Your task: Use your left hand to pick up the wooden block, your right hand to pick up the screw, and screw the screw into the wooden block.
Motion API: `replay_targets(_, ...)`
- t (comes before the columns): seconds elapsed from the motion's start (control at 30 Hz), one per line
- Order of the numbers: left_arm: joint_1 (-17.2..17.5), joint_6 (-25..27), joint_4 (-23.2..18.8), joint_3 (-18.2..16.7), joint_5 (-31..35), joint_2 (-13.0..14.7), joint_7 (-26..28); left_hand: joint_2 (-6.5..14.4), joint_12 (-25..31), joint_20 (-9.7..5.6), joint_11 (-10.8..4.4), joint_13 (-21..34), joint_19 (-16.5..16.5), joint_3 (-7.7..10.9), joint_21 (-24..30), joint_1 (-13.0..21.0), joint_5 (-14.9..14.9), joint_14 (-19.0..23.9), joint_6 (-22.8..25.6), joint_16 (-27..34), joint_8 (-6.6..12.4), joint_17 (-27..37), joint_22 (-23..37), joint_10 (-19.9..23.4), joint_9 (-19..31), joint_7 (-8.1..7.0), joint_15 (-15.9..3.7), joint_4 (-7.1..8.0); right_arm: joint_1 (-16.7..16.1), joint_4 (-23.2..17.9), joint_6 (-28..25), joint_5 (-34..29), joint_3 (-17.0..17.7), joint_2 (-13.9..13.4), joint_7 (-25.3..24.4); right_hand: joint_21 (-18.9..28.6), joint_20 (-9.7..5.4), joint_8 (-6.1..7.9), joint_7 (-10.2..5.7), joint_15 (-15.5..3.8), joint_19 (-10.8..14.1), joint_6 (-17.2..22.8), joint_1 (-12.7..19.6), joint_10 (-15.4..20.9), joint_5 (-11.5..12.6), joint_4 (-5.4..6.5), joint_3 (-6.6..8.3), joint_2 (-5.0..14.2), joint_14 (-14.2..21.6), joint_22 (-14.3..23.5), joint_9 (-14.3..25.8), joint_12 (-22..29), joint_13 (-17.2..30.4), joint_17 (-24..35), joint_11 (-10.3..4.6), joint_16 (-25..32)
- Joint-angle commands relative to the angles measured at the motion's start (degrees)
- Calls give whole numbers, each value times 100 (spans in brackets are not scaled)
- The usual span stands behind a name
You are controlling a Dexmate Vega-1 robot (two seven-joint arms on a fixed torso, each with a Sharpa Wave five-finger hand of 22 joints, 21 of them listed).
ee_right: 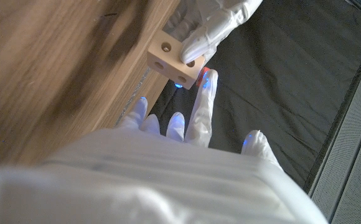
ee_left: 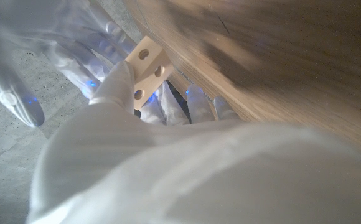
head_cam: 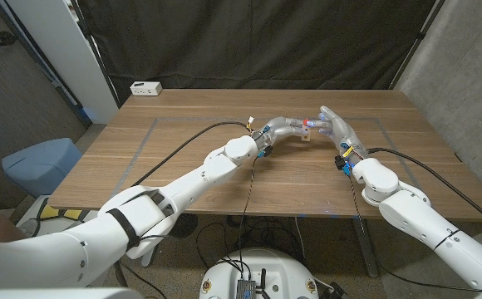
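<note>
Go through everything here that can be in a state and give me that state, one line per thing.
wooden block: lifted off the table, held in the left hand, holes visible and empty on the faces shown.
left hand: grips the block.
right hand: at the block's end, fingers extended toward it; something small and red shows at a fingertip, too small to confirm as the screw.
white box: sitting at the table's far left corner.

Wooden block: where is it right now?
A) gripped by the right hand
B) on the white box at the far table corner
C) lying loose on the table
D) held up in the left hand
D: the left hand grips the wooden block, holes showing, lifted off the table, while the right hand only reaches its fingers toward it.
</note>
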Motion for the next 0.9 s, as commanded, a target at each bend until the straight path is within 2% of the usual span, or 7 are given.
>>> replay_targets(0.03,-35,-17,86,5,-2,-25,-12,77,94,-10,-70,211,13,165,42,-14,26,63,372,15,20,6,31,135,12,247,-114,146,51,34,42,47,-23,-33,137,41,-28,41,3,-19,64,127,55,86,50,-11,26,27,52,11,17,36,12,0,14,32)
replay_targets(0.23,-35,-18,95,5,-6,-28,-16,73,96,-13,-68,211,14,165,42,-12,26,62,385,14,25,5,31,140,12,254,-117,144,31,47,87,72,-19,-14,140,31,-174,19,21,-50,63,150,65,120,52,-16,36,36,74,9,16,22,13,-1,38,26)
replay_targets(0.57,13,6,-3,3,-1,7,8,76,97,-15,-71,211,14,164,42,-10,25,60,371,15,20,6,31,142,12,246,-117,143,-123,-75,41,17,78,-1,-137,46,-176,-21,3,-77,133,145,79,203,53,-24,49,44,154,8,16,22,13,-3,60,39)
replay_targets(0.6,19,14,-23,2,0,15,12,75,97,-15,-71,210,14,165,42,-10,25,61,371,15,20,6,31,143,12,249,-120,143,-132,-71,60,14,84,6,-143,54,-210,-44,-4,-88,176,140,86,255,52,-30,54,44,193,7,16,24,16,-4,140,42)
replay_targets(0.73,51,23,-96,3,15,46,34,77,94,-12,-61,208,13,166,41,-14,26,61,374,14,21,6,31,139,12,259,-114,146,-143,-50,131,-52,86,47,-206,71,-308,-92,6,-101,265,94,98,289,51,-40,63,43,258,6,18,11,19,-6,176,49)
replay_targets(0.9,104,85,-238,-3,30,103,75,74,91,-15,-71,207,13,167,41,-14,26,63,376,14,22,4,31,133,12,257,-121,144,-164,-84,112,-104,107,53,-278,82,-332,-115,4,-105,327,82,107,314,49,-47,69,42,311,4,20,5,21,-7,217,56)
